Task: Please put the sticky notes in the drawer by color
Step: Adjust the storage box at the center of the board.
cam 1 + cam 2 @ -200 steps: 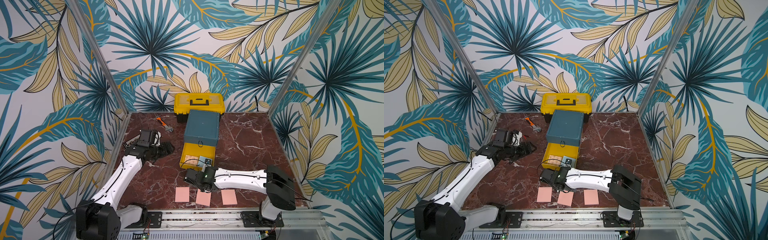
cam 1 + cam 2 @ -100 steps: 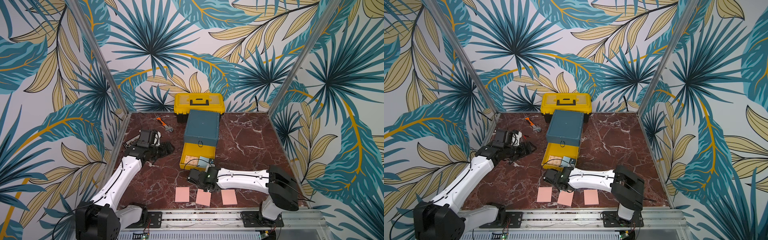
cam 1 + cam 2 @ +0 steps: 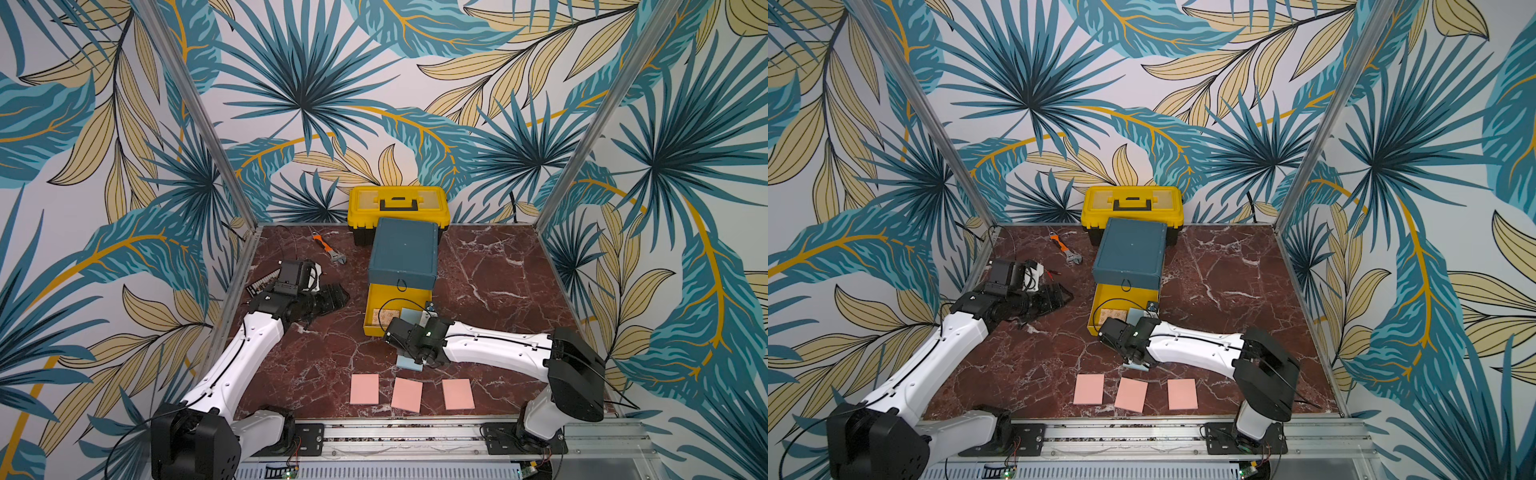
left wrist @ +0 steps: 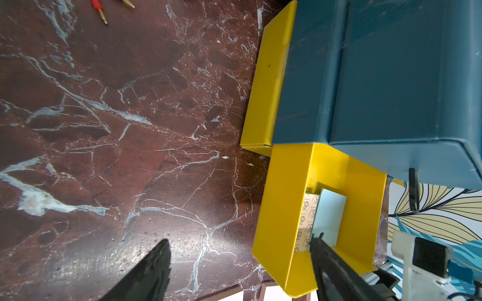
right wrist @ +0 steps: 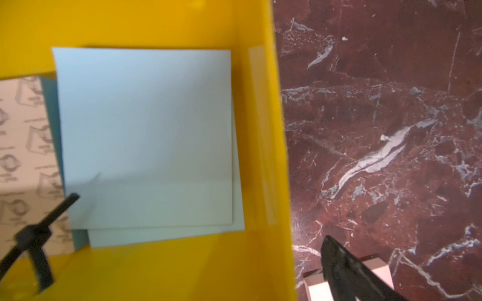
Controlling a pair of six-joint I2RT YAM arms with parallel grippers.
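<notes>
The teal cabinet (image 3: 403, 253) stands mid-table with one yellow drawer (image 3: 368, 311) pulled out. Two light blue sticky notes (image 5: 143, 130) lie stacked in that drawer, beside a patterned liner. A third light blue pad (image 3: 405, 365) lies on the table, partly under my right arm. Three salmon pink pads (image 3: 364, 388) (image 3: 406, 395) (image 3: 458, 394) sit in a row near the front edge. My right gripper (image 3: 409, 332) hangs open over the drawer's front corner, with one finger (image 5: 347, 271) showing. My left gripper (image 4: 240, 250) is open and empty, left of the drawer.
A yellow toolbox (image 3: 398, 205) with a black handle stands behind the cabinet. An orange wrench (image 3: 330, 251) lies at the back left, and red probes (image 4: 97, 10) lie near it. The drawer's black loop pull (image 5: 34, 234) arcs over its front. Metal rails edge the table.
My right gripper has moved from the table in front of the drawer up over the drawer's front corner, uncovering a light blue pad. The left arm has stayed still.
</notes>
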